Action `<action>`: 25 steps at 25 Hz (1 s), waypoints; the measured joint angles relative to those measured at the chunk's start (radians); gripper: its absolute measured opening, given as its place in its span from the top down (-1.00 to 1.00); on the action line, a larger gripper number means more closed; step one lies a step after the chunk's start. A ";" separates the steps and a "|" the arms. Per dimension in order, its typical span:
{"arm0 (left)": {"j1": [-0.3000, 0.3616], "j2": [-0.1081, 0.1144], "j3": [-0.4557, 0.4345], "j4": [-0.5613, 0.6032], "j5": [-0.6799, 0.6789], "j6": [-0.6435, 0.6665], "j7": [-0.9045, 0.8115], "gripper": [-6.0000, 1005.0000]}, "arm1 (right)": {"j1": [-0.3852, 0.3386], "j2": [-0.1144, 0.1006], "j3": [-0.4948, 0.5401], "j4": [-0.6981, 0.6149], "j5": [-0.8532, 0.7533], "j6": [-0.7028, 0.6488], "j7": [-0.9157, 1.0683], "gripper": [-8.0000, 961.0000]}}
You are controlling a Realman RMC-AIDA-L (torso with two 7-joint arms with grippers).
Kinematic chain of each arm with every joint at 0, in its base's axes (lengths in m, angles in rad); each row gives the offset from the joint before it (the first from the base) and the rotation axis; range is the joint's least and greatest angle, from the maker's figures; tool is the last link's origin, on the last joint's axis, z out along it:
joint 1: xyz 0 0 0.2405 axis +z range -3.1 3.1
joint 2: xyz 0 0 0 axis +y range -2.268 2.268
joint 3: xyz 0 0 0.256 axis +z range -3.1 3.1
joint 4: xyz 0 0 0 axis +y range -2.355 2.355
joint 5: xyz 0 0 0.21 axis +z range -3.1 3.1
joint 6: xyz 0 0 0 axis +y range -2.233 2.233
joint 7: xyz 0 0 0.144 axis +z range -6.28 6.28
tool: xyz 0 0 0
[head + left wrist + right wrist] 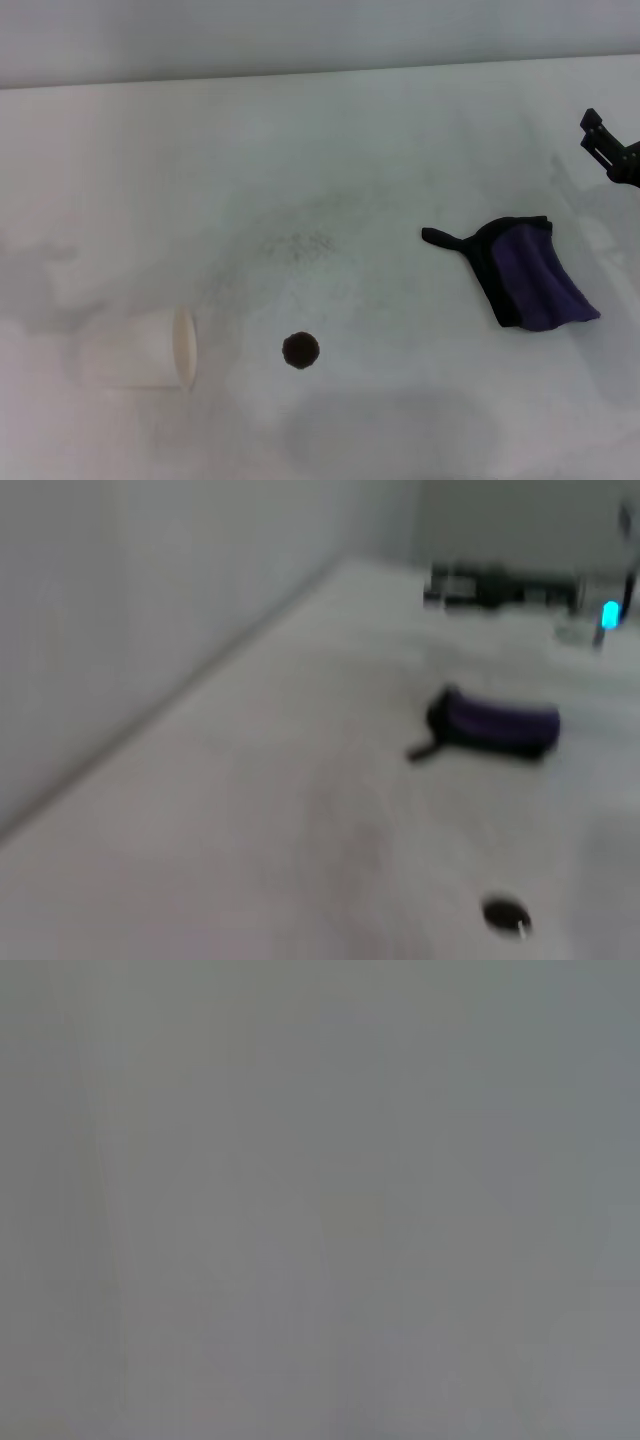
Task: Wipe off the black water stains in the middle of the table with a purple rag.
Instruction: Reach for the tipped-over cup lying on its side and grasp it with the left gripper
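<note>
Head view, landmark: the black water stains (300, 350), one small ragged blot, are taken as reference on the table (330, 140).
Purple rag (530, 272): seen crumpled, well to the right of the blot and slightly farther back, loop tail turned toward the blot side.
White cup (150, 348): found on its side, left of the blot.
Right gripper (600, 140): noted far right and beyond the rag, fingers apart, nothing held.
Left gripper: not seen; state cannot be told.
Left wrist view: rag (495, 725) and blot (505, 915) recorded apart.

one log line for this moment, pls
stage: pre-grasp | right pincer: at table's right edge, beyond purple rag | rag: lying free | black water stains: unwiped | cup: on its side | left pincer: unseen
</note>
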 joint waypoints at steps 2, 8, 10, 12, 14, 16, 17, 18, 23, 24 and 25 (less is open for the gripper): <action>-0.013 -0.021 0.030 0.047 0.069 -0.007 -0.011 -0.74 | 0.000 0.000 -0.001 0.000 -0.003 0.002 0.001 -0.82; -0.030 -0.072 0.144 0.121 0.200 0.008 -0.020 -0.74 | -0.001 0.002 -0.001 -0.004 -0.005 0.004 0.001 -0.82; -0.032 -0.092 0.188 0.123 0.241 0.035 -0.013 -0.74 | -0.001 0.002 -0.001 -0.009 -0.004 0.004 0.001 -0.82; -0.027 -0.111 0.235 0.125 0.267 0.066 0.001 -0.74 | -0.001 0.002 -0.001 -0.010 -0.002 0.004 0.001 -0.82; -0.022 -0.129 0.280 0.124 0.292 0.105 0.019 -0.74 | -0.002 0.002 -0.001 -0.011 -0.001 0.004 0.001 -0.82; -0.020 -0.145 0.314 0.114 0.323 0.141 0.038 -0.74 | -0.002 0.002 -0.001 -0.012 0.000 0.004 0.001 -0.82; -0.020 -0.155 0.329 0.106 0.339 0.159 0.051 -0.74 | -0.002 0.002 -0.001 -0.012 0.000 0.004 0.001 -0.82; -0.019 -0.163 0.340 0.100 0.349 0.168 0.062 -0.74 | -0.002 0.002 -0.001 -0.012 0.000 0.004 0.001 -0.82; 0.007 -0.191 0.446 0.076 0.378 0.249 0.108 -0.74 | -0.001 0.002 -0.001 -0.013 0.000 0.004 0.013 -0.82; 0.016 -0.191 0.473 0.076 0.378 0.268 0.108 -0.74 | -0.002 0.002 -0.001 -0.013 0.000 0.004 0.018 -0.82; 0.025 -0.192 0.505 0.076 0.378 0.288 0.108 -0.74 | -0.002 0.002 -0.001 -0.014 0.000 0.003 0.022 -0.82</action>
